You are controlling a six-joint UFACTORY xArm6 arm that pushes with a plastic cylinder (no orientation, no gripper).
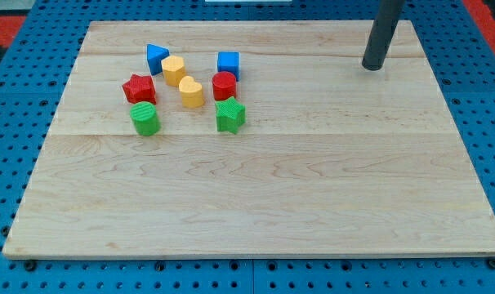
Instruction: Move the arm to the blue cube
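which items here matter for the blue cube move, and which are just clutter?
In play:
- blue cube, upper middle of the board
- my tip, far to the view's right of it, touching no block

Clutter:
- blue triangular block
- yellow hexagonal block
- yellow block
- red star
- red cylinder
- green cylinder
- green star

The table (256,188) is a pale wooden board lying on a blue pegboard (11,106); eight blocks cluster toward its ten o'clock area; a blue triangle (156,58) sits at the cluster's eleven o'clock, a yellow hexagonal block just beside it; the blue cube (228,64) stands at one o'clock, a red cylinder (224,85) just below it; a yellow heart-like block (191,92) lies central; a red star (139,88) at nine; a green cylinder (145,119) at seven; a green star (229,115) at five.
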